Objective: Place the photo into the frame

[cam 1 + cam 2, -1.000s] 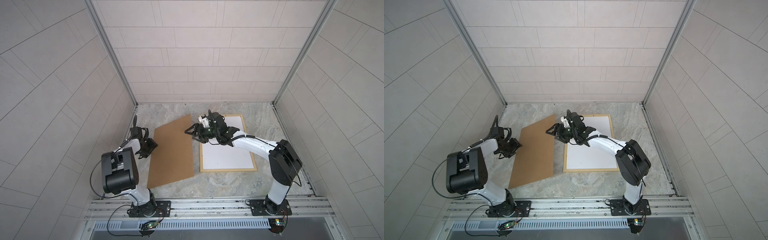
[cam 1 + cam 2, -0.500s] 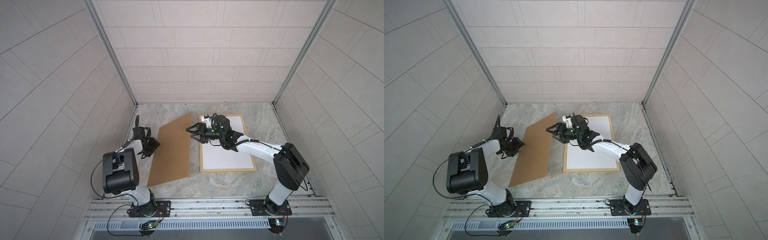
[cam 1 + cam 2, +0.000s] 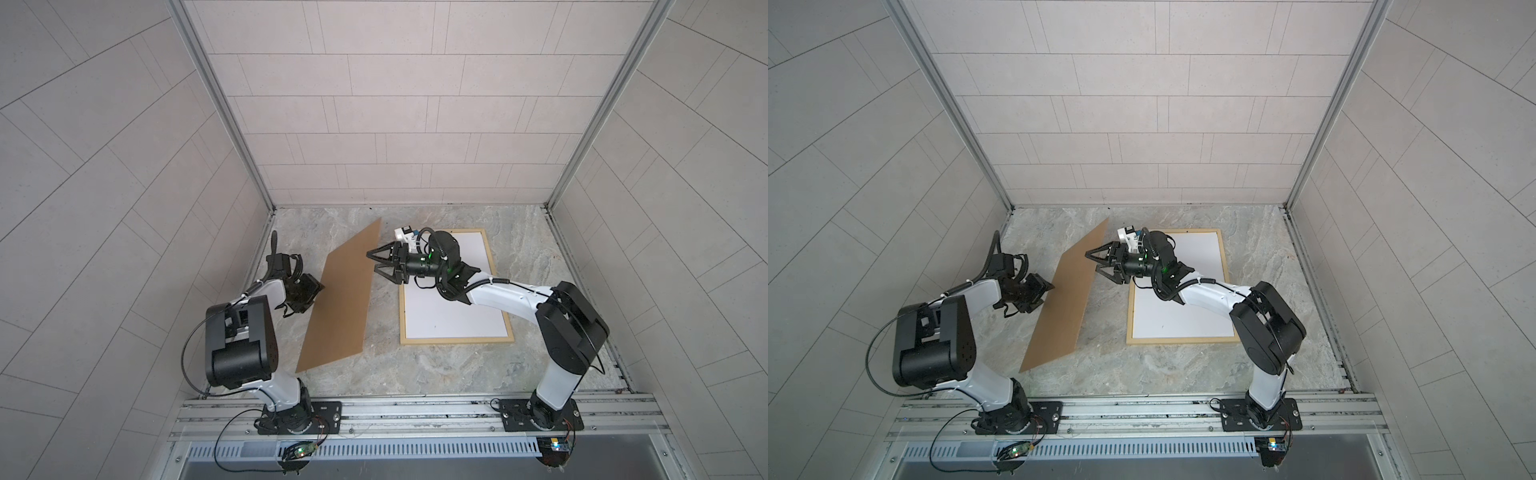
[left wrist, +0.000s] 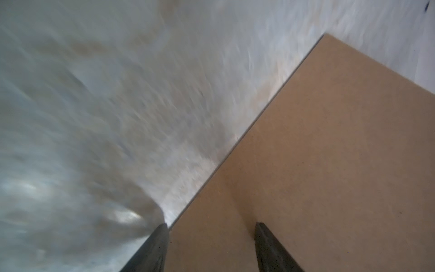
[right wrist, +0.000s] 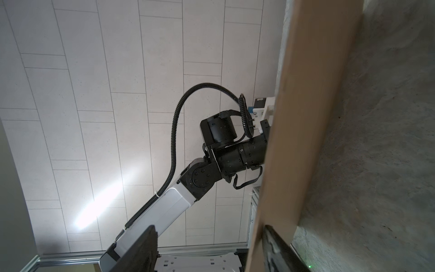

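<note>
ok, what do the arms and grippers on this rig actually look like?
Two matching arms. The left arm and right arm have white links between bulky black joint housings, on black base plates bolted to a metal rail. Ribbed black cable hose runs along each. The left gripper and right gripper are black with tapered, pointed fingers. The right wrist shows green lights.

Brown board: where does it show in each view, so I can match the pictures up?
A top view: board left of centre, tilted.
A top view: likewise, left of centre.
Left wrist: its broad face fills much of the picture.
Right wrist: a steep tan band, nearly edge-on, hiding part of the left arm.
Shared landmark: the marble table.
</note>
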`<action>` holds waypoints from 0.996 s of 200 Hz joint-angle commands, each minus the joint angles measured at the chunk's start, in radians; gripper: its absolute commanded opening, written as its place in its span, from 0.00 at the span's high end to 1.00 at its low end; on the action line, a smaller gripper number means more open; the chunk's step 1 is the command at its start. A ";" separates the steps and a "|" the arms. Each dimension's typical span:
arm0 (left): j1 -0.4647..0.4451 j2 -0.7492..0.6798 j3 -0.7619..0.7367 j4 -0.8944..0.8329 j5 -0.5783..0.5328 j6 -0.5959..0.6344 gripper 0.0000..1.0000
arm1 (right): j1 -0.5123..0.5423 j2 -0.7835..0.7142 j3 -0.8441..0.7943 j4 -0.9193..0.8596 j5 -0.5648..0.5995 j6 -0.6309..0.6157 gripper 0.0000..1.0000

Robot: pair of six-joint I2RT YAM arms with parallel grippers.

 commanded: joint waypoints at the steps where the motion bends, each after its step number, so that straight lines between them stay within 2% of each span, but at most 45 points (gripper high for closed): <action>1: -0.039 0.025 -0.033 -0.152 0.120 0.025 0.38 | 0.021 0.076 -0.006 0.140 -0.026 0.161 0.30; 14: -0.039 0.023 -0.032 -0.155 0.123 0.025 0.38 | 0.023 0.095 0.000 0.160 -0.030 0.177 0.31; 27: -0.039 0.021 -0.029 -0.162 0.124 0.032 0.38 | 0.021 0.084 0.012 0.102 -0.031 0.124 0.31; 58: -0.039 0.004 -0.028 -0.181 0.102 0.045 0.38 | 0.018 0.005 0.082 -0.296 -0.026 -0.147 0.35; 66: -0.039 0.000 -0.026 -0.183 0.099 0.044 0.38 | 0.018 -0.015 0.111 -0.416 -0.015 -0.228 0.39; 84: -0.038 -0.003 -0.016 -0.184 0.092 0.041 0.38 | 0.018 -0.037 0.174 -0.645 0.015 -0.391 0.43; 99: -0.039 0.001 -0.004 -0.186 0.095 0.039 0.39 | 0.016 -0.033 0.202 -0.731 0.016 -0.444 0.57; 124: -0.039 0.009 0.012 -0.187 0.087 0.040 0.39 | 0.017 -0.026 0.227 -0.822 0.022 -0.503 0.80; 150: -0.039 0.019 0.024 -0.187 0.082 0.045 0.39 | 0.015 -0.027 0.253 -0.921 0.037 -0.578 0.90; 161: -0.039 0.024 0.034 -0.189 0.091 0.050 0.39 | 0.011 -0.029 0.254 -0.928 0.036 -0.595 1.00; 199: -0.030 -0.004 0.111 -0.265 0.114 0.148 0.39 | -0.026 -0.049 0.245 -0.911 -0.029 -0.664 1.00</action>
